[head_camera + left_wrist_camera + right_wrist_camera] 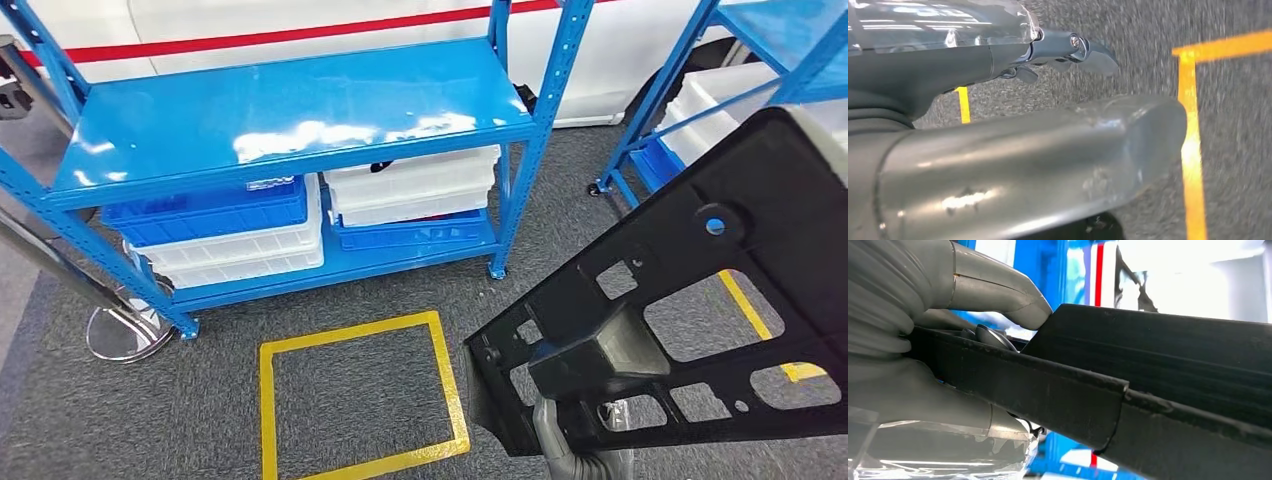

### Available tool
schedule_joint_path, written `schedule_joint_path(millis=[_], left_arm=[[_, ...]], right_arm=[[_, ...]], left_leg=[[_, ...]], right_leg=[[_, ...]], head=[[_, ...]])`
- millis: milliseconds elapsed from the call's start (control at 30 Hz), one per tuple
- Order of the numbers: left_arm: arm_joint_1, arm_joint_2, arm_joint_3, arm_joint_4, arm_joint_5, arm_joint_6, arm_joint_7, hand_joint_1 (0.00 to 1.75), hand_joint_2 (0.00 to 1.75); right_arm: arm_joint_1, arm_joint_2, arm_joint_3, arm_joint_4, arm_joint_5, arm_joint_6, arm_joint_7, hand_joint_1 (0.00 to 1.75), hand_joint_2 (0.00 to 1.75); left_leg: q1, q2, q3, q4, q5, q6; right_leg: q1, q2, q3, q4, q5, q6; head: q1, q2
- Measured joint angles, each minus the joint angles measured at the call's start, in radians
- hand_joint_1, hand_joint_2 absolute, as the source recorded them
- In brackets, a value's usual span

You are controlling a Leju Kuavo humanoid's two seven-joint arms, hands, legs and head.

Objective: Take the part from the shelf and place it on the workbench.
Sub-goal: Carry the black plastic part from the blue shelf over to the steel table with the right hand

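Observation:
The part (720, 290) is a large flat black plastic frame with several cut-outs, held up tilted over the carpet at the lower right of the head view. My right hand (597, 362) grips its lower edge from below. In the right wrist view the thumb and fingers of that hand (923, 340) clamp the black rim of the part (1173, 370). My left hand (1038, 150) hangs over the grey carpet and holds nothing, with its fingers (1073, 50) stretched out.
A blue shelf (290, 110) stands ahead with a bare top board, and blue and white bins (230, 225) fill its lower level. A second blue shelf (680, 100) is at the right. A yellow taped square (265, 410) marks the carpet, and a chrome stand base (125, 330) sits at the left.

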Motion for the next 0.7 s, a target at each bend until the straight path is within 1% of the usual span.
schedule_joint_path(millis=[33, 67, 100, 133, 167, 200, 233, 267, 300, 333, 367, 400, 433, 467, 500, 533, 567, 600, 633, 667, 700], left_arm=[[0.0, 0.001, 0.0, 0.002, 0.004, 0.0, -0.001, 0.0, 0.0], [0.0, 0.003, 0.001, 0.005, 0.008, 0.0, -0.002, 0.0, 0.0], [-0.001, 0.005, 0.002, 0.008, 0.014, 0.0, -0.002, 0.0, 0.0], [-0.002, 0.009, 0.003, 0.011, 0.019, 0.0, -0.002, 0.0, 0.0], [-0.002, 0.014, 0.006, 0.016, 0.023, 0.0, 0.0, 0.0, 0.0], [-0.002, 0.02, 0.008, 0.02, 0.026, 0.0, 0.002, 0.0, 0.0], [-0.002, 0.025, 0.009, 0.024, 0.028, 0.001, 0.004, 0.0, 0.0], [-0.003, 0.03, 0.01, 0.028, 0.03, 0.002, 0.006, 0.0, 0.0], [-0.003, 0.034, 0.011, 0.031, 0.031, 0.003, 0.007, 0.0, 0.0], [-0.003, 0.037, 0.013, 0.035, 0.032, 0.004, 0.008, 0.0, 0.0], [-0.002, 0.04, 0.014, 0.038, 0.032, 0.004, 0.009, 0.0, 0.0], [-0.001, 0.042, 0.017, 0.04, 0.033, 0.004, 0.01, 0.0, 0.0], [0.002, 0.044, 0.02, 0.042, 0.033, 0.004, 0.01, 0.0, 0.0], [0.004, 0.045, 0.022, 0.044, 0.033, 0.003, 0.01, 0.0, 0.0], [0.007, 0.045, 0.024, 0.045, 0.033, 0.003, 0.01, 0.0, 0.0], [0.01, 0.046, 0.026, 0.047, 0.033, 0.003, 0.01, 0.0, 0.0], [0.011, 0.046, 0.027, 0.048, 0.032, 0.002, 0.01, 0.0, 0.0], [0.012, 0.047, 0.027, 0.05, 0.032, 0.002, 0.01, 0.0, 0.0], [0.012, 0.049, 0.027, 0.05, 0.031, 0.001, 0.009, 0.0, 0.0], [0.011, 0.051, 0.027, 0.05, 0.03, 0.0, 0.008, 0.0, 0.0], [0.011, 0.052, 0.027, 0.051, 0.029, -0.002, 0.006, 0.0, 0.0]], right_arm=[[0.001, 0.0, 0.001, 0.004, 0.004, -0.005, -0.001, 1.75, 1.75], [0.0, 0.0, 0.002, 0.008, 0.008, -0.011, -0.001, 1.75, 1.75], [-0.004, 0.0, 0.004, 0.013, 0.01, -0.017, 0.0, 1.75, 1.75], [-0.012, 0.0, 0.006, 0.019, 0.012, -0.021, 0.005, 1.75, 1.75], [-0.025, 0.0, 0.008, 0.025, 0.012, -0.024, 0.013, 1.75, 1.75], [-0.038, 0.0, 0.008, 0.031, 0.011, -0.024, 0.023, 1.75, 1.75], [-0.051, 0.0, 0.009, 0.037, 0.009, -0.023, 0.033, 1.75, 1.75], [-0.06, 0.0, 0.01, 0.041, 0.008, -0.022, 0.04, 1.75, 1.75], [-0.065, 0.0, 0.01, 0.046, 0.007, -0.021, 0.043, 1.75, 1.75], [-0.067, 0.001, 0.01, 0.051, 0.006, -0.024, 0.041, 1.75, 1.75], [-0.066, 0.001, 0.012, 0.057, 0.006, -0.03, 0.031, 1.75, 1.75], [-0.063, 0.001, 0.015, 0.064, 0.006, -0.039, 0.015, 1.75, 1.75], [-0.057, 0.001, 0.019, 0.072, 0.006, -0.05, -0.005, 1.75, 1.75], [-0.049, 0.001, 0.023, 0.08, 0.006, -0.059, -0.022, 1.75, 1.75], [-0.041, 0.001, 0.025, 0.087, 0.006, -0.065, -0.033, 1.75, 1.75], [-0.034, 0.001, 0.026, 0.094, 0.006, -0.068, -0.038, 1.75, 1.75], [-0.03, 0.001, 0.028, 0.099, 0.006, -0.069, -0.039, 1.75, 1.75], [-0.027, 0.001, 0.029, 0.104, 0.004, -0.069, -0.04, 1.75, 1.75], [-0.025, 0.001, 0.03, 0.107, 0.001, -0.069, -0.041, 1.75, 1.75], [-0.025, 0.001, 0.031, 0.109, -0.003, -0.069, -0.042, 1.75, 1.75], [-0.024, 0.001, 0.032, 0.11, -0.007, -0.069, -0.043, 1.75, 1.75]], left_leg=[[0.0, 0.012, 0.0, 0.002, -0.001, -0.001], [0.0, 0.023, 0.0, 0.004, -0.003, -0.003], [0.0, 0.032, 0.0, 0.007, -0.005, -0.007], [-0.002, 0.041, 0.0, 0.012, -0.009, -0.012], [-0.004, 0.05, 0.0, 0.017, -0.012, -0.018], [-0.007, 0.058, 0.0, 0.021, -0.015, -0.024], [-0.01, 0.068, 0.0, 0.023, -0.016, -0.029], [-0.01, 0.077, 0.0, 0.024, -0.016, -0.034], [-0.007, 0.08, 0.0, 0.026, -0.02, -0.039], [-0.005, 0.068, -0.003, 0.037, -0.032, -0.044], [-0.003, 0.047, -0.014, 0.066, -0.055, -0.048], [-0.001, 0.021, -0.033, 0.114, -0.089, -0.052], [-0.001, -0.001, -0.061, 0.182, -0.127, -0.053], [-0.001, -0.011, -0.09, 0.25, -0.158, -0.053], [-0.001, -0.016, -0.109, 0.299, -0.172, -0.053], [-0.001, -0.018, -0.114, 0.313, -0.166, -0.051], [-0.001, -0.021, -0.099, 0.286, -0.141, -0.048], [-0.001, -0.029, -0.07, 0.227, -0.104, -0.043], [-0.001, -0.05, -0.037, 0.158, -0.074, -0.038], [-0.001, -0.07, -0.01, 0.097, -0.053, -0.033], [-0.002, -0.086, 0.005, 0.058, -0.043, -0.029]], right_leg=[[-0.003, -0.003, -0.002, 0.003, 0.013, 0.003], [-0.005, -0.009, 0.017, -0.034, 0.043, 0.004], [-0.006, -0.025, 0.051, -0.099, 0.079, 0.004], [-0.003, -0.053, 0.084, -0.166, 0.105, 0.001], [0.001, -0.074, 0.109, -0.217, 0.122, -0.006], [0.005, -0.089, 0.12, -0.245, 0.127, -0.013], [0.009, -0.091, 0.119, -0.251, 0.125, -0.02], [0.009, -0.078, 0.115, -0.251, 0.128, -0.028], [0.009, -0.068, 0.113, -0.253, 0.131, -0.035], [0.007, -0.058, 0.111, -0.255, 0.135, -0.042], [0.006, -0.048, 0.11, -0.257, 0.139, -0.049], [0.005, -0.039, 0.108, -0.259, 0.142, -0.054], [0.006, -0.029, 0.104, -0.258, 0.145, -0.058], [0.007, -0.017, 0.101, -0.257, 0.146, -0.061], [0.008, -0.004, 0.098, -0.255, 0.148, -0.062], [0.009, 0.01, 0.096, -0.253, 0.148, -0.063], [0.01, 0.025, 0.095, -0.25, 0.149, -0.063], [0.011, 0.04, 0.095, -0.247, 0.149, -0.063], [0.011, 0.052, 0.094, -0.245, 0.15, -0.061], [0.012, 0.065, 0.092, -0.241, 0.151, -0.058], [0.011, 0.075, 0.088, -0.239, 0.153, -0.052]], head=[[0.0, 0.0], [0.0, 0.0], [0.001, 0.0], [0.002, 0.0], [0.002, 0.0], [0.002, 0.0], [0.002, 0.0], [0.001, 0.0], [0.001, 0.0], [0.0, 0.0], [-0.002, 0.0], [-0.005, 0.0], [-0.007, 0.0], [-0.008, 0.0], [-0.009, 0.0], [-0.009, 0.0], [-0.009, 0.0], [-0.009, 0.0], [-0.008, 0.0], [-0.008, 0.0], [-0.008, 0.0]])
